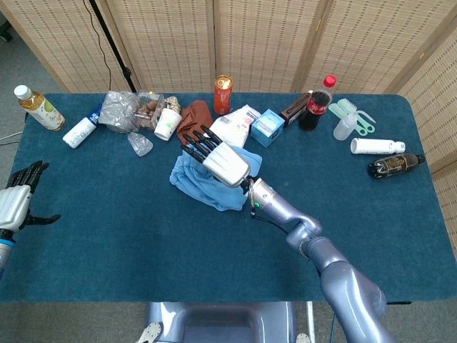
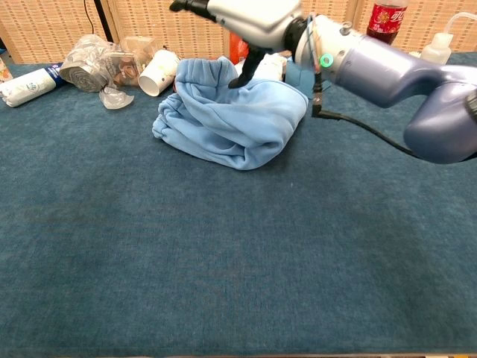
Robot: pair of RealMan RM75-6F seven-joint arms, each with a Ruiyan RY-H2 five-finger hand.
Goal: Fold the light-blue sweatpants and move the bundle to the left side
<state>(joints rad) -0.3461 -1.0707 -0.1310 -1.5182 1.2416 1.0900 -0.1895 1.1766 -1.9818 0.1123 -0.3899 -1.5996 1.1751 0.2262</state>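
The light-blue sweatpants [image 1: 203,184] lie in a bunched bundle at the middle of the blue table [image 1: 128,236], a little toward the back. In the chest view the sweatpants [image 2: 231,119] show a flap laid over toward the left. My right hand [image 1: 218,158] hovers above the bundle with its fingers spread and nothing in it. In the chest view the right hand [image 2: 250,15] is raised, its thumb pointing down near the top fold. My left hand [image 1: 16,202] hangs at the table's far left edge, fingers apart and empty; the chest view does not show it.
Along the back stand a tea bottle [image 1: 39,107], a white bottle [image 1: 80,131], a crumpled plastic bag [image 1: 121,108], a paper cup [image 1: 168,123], a brown cloth [image 1: 194,121], an orange can [image 1: 223,94], a blue box [image 1: 268,126] and a cola bottle [image 1: 316,102]. More bottles lie at the right.
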